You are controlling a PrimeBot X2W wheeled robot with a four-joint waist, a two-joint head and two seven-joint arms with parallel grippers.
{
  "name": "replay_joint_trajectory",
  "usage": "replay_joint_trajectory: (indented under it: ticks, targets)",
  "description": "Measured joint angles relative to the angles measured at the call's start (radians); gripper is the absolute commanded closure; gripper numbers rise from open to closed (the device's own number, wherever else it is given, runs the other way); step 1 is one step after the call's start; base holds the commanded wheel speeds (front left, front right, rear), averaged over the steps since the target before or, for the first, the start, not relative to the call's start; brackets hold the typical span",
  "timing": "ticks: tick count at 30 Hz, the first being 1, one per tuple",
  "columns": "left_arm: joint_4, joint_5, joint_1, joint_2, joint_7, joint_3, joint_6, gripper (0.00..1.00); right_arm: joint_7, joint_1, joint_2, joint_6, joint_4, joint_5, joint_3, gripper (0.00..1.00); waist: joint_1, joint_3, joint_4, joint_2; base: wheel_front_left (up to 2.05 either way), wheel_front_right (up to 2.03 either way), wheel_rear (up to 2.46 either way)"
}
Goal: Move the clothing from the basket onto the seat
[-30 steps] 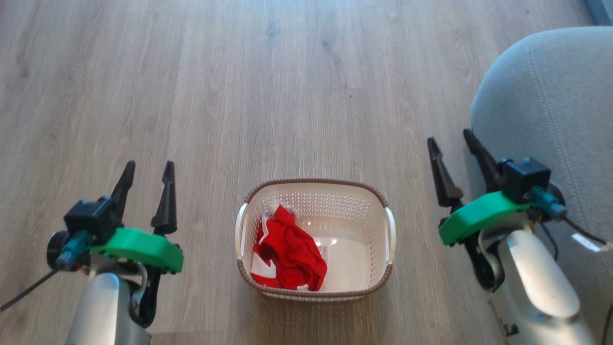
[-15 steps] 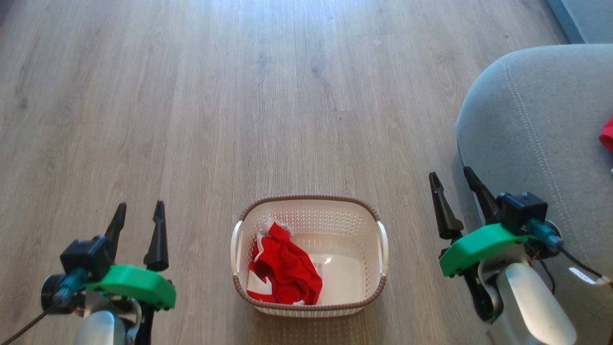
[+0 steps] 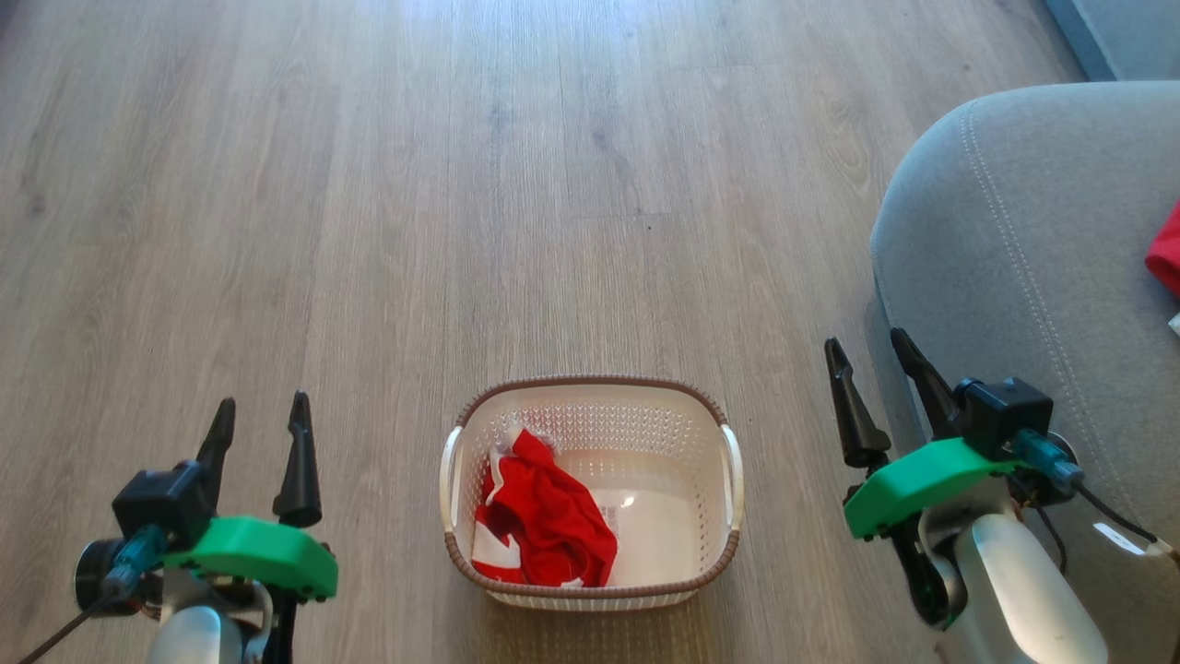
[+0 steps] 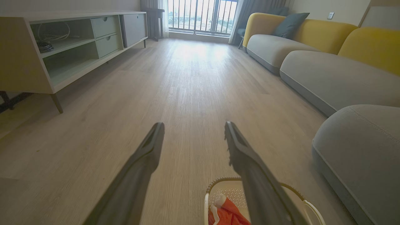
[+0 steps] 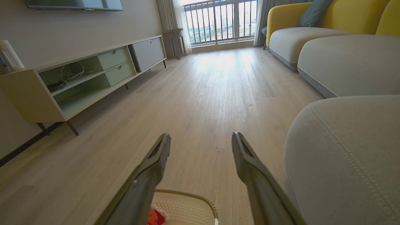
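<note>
my left gripper [image 3: 263, 403] and right gripper [image 3: 867, 339] both hang empty, fingers spread apart. the red clothing [image 3: 548, 521] lies crumpled in the basket [image 3: 590, 381] between them, beside the grey seat [image 3: 1014, 231].

I have the basket [image 3: 590, 380] upright between my left gripper [image 3: 261, 410] and right gripper [image 3: 865, 343], a little back from both sets of fingertips: small, oval, cream-white perforated plastic with a brown woven-look rim. A crumpled red garment [image 3: 548, 521] with white patches lies inside, against the wall on the left gripper's side. The seat [image 3: 1023, 231], a big grey cushion with a rounded corner and double light stitching, sits just beside the right gripper's outer finger. A second red piece [image 3: 1166, 254] lies on it, beyond that gripper.
</note>
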Motion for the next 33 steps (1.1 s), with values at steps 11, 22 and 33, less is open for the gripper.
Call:
replay_joint_trajectory:
  ticks: [11,22,33]
  targets:
    - [-0.001,-0.007,0.0,0.0,0.0,0.002,0.0,0.0,0.0,-0.001,0.001,0.0,-0.004,0.0,0.0,0.0,0.0,0.013,-0.001,0.0,0.0,0.0,0.0]
    - [0.061,-0.008,-0.008,-0.001,0.0,-0.052,-0.01,0.0,0.0,-0.035,0.002,0.0,-0.063,0.0,0.005,0.0,0.0001,0.11,-0.006,0.0,0.0,0.0,0.0]
    - [0.191,-0.048,-0.196,-0.001,0.0,-0.174,-0.018,0.0,0.0,-0.202,0.002,0.0,-0.169,-0.012,0.016,0.0,0.0003,0.317,-0.022,0.0,0.0,0.0,0.0]
